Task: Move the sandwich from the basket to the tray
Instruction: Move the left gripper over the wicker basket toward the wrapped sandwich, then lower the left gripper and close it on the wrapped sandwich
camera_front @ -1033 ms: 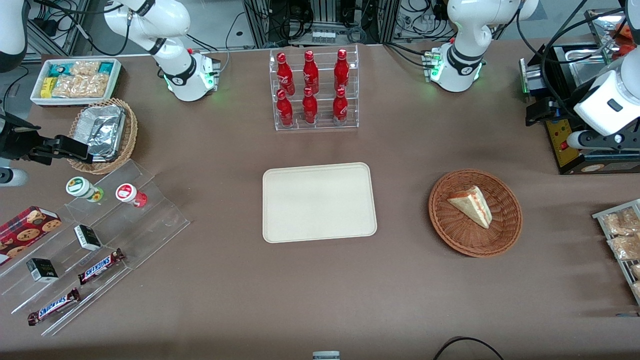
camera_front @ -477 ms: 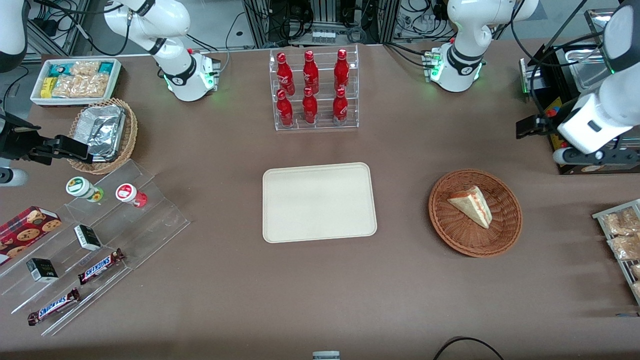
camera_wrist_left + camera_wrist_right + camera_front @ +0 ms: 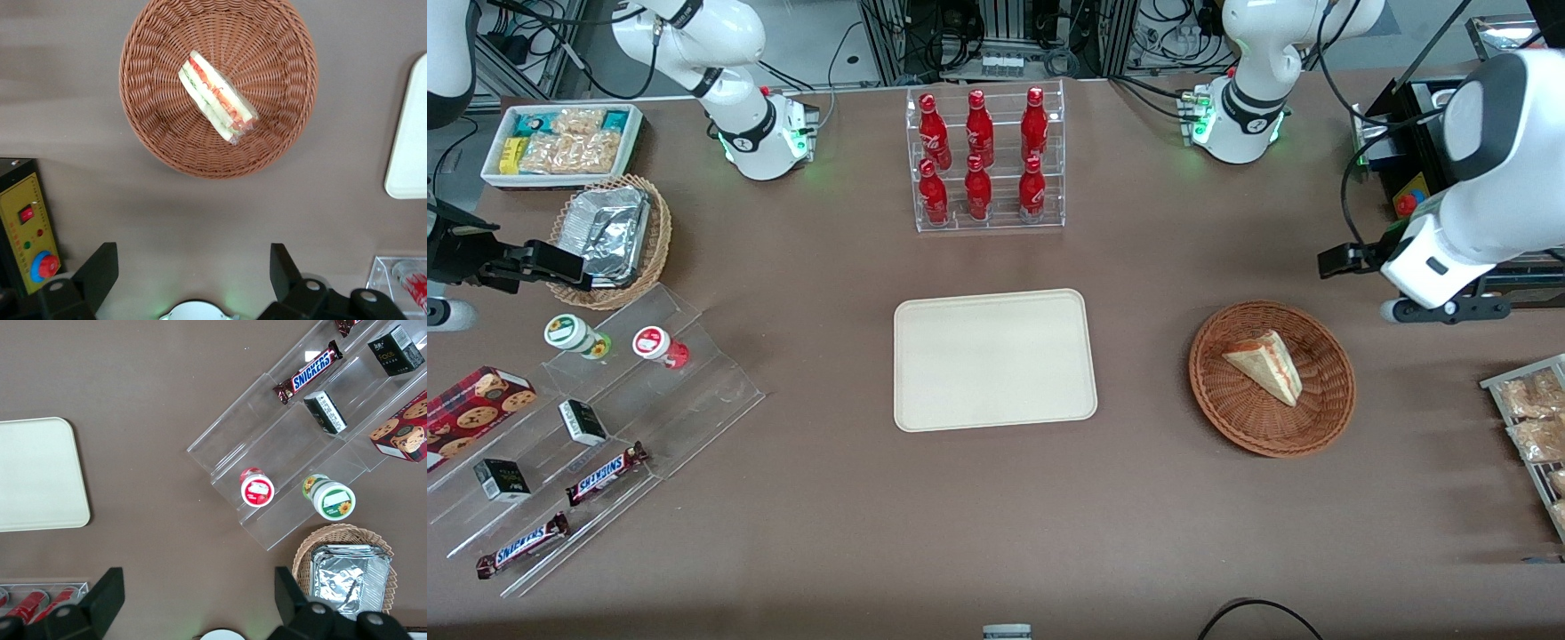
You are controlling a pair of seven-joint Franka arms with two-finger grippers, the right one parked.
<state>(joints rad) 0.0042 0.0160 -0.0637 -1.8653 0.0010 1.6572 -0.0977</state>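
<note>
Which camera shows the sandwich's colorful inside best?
The left wrist view: the sandwich shows its red and green layers, lying in the basket, with the open gripper hovering above. The front view shows mostly pale bread; the right wrist view misses it.

My gripper [image 3: 190, 270], fingers wide apart, has swung in from the table's edge twd the basket [image 3: 1272, 378], now hovering nr it.
</note>
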